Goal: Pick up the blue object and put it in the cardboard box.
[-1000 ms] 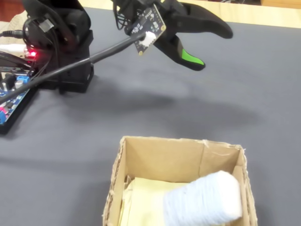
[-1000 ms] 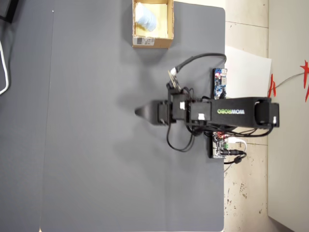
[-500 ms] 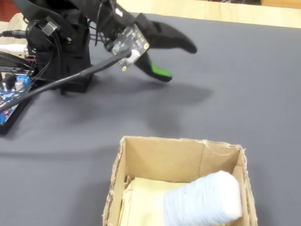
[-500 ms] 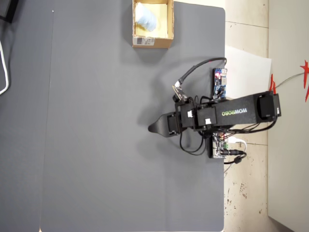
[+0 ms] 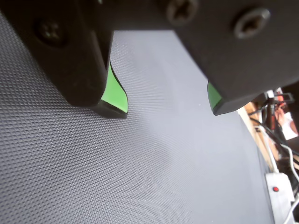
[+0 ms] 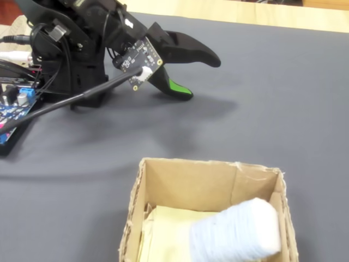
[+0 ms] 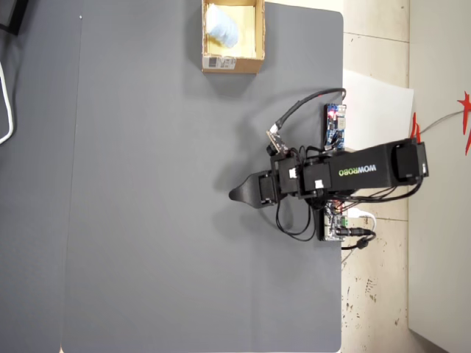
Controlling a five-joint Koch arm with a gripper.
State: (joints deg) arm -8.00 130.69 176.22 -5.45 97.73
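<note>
Pale-blue and soft, the blue object (image 6: 235, 233) already lies inside the cardboard box (image 6: 180, 185) — so the gripper (image 5: 170, 107), spread and empty, hangs well apart over the bare grey counter (image 6: 283, 98).

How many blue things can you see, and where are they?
1. The blue object lies inside the cardboard box, leaning against one wall; the overhead view shows it in a corner. Nothing blue is in the open tool.
</note>
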